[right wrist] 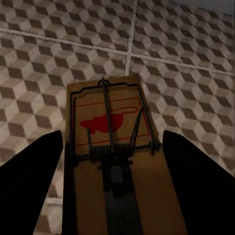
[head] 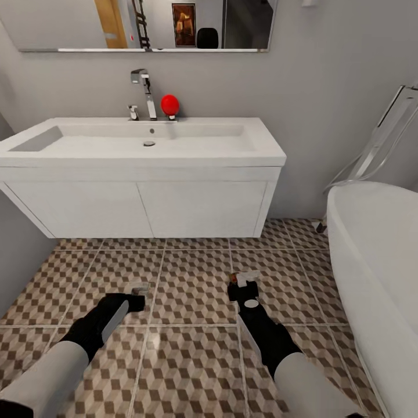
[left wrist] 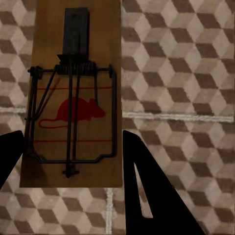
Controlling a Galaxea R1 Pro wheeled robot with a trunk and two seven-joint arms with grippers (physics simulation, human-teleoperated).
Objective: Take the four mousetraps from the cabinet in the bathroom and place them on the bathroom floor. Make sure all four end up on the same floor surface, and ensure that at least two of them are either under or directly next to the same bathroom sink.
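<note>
From the head view, both your black arms reach low over the cube-patterned brown-and-beige tiled floor (head: 191, 278) in front of the long white rectangular basin (head: 145, 142) on its white vanity. Your left gripper (head: 136, 296) and right gripper (head: 244, 284) each carry something small. In the left wrist view, the flat brown wooden mousetrap with a red mouse print (left wrist: 73, 98) sits clamped between the fingers (left wrist: 147, 191); lower it flat before releasing. In the right wrist view, a second identical trap (right wrist: 110, 147) lies between spread fingers (right wrist: 196, 176); whether they pinch it you cannot tell, so descend gently, close to the vanity.
</note>
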